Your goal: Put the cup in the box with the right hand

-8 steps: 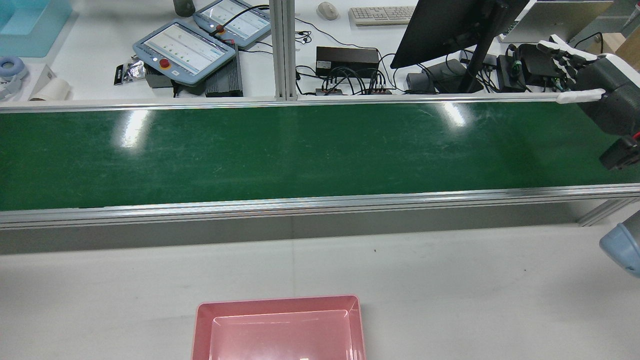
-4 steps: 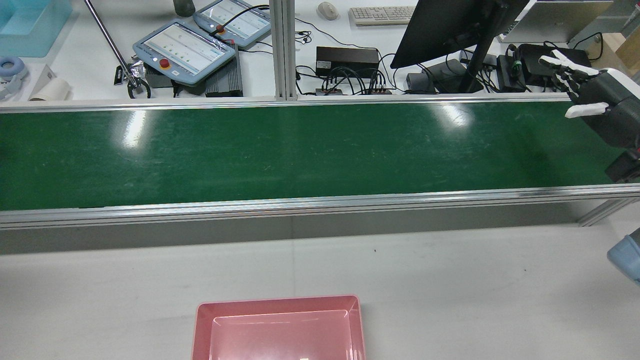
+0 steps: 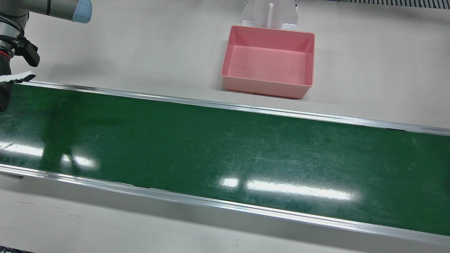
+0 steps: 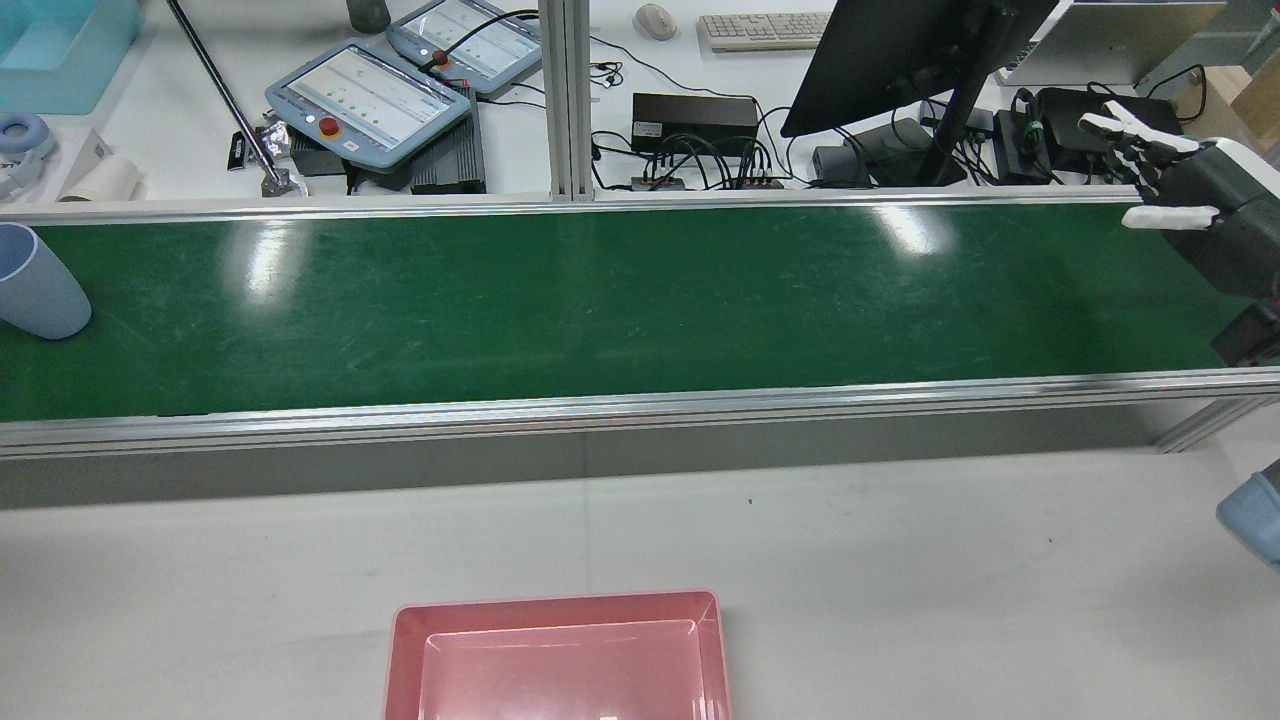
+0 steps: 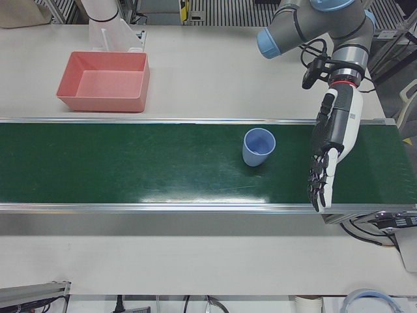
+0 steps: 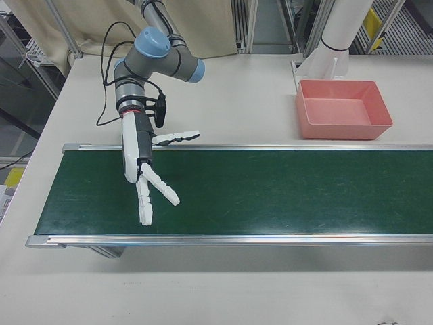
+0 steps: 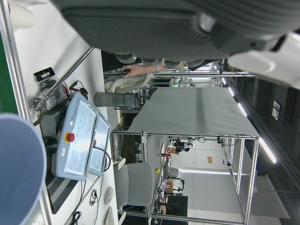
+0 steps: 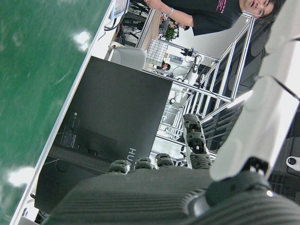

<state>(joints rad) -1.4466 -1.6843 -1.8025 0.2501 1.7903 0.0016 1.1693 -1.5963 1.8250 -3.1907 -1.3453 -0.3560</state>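
Observation:
A light blue cup (image 4: 35, 285) stands upright on the green belt (image 4: 620, 300) at the rear view's far left edge. In the left-front view the cup (image 5: 258, 147) is mid-belt, and my left hand (image 5: 329, 153) hangs open a short way to its right, fingers stretched down, apart from it. The cup's rim (image 7: 18, 168) fills the left hand view's lower left corner. My right hand (image 6: 145, 176) hovers open with fingers spread over the belt's other end, far from the cup; it shows at the rear view's right edge (image 4: 1190, 215). The pink box (image 4: 555, 603) sits empty on the white table.
A thin metal rod (image 4: 230, 110) slants in over the desk beyond the belt's far rail. Teach pendants (image 4: 370, 95), a monitor (image 4: 900, 50) and cables crowd that desk. A person stands in the background of the right hand view. The belt has raised aluminium rails (image 4: 640, 405).
The cup has appeared on the belt at the rear view's left edge. The metal rod came in at the top left. My right hand stayed about where it was.

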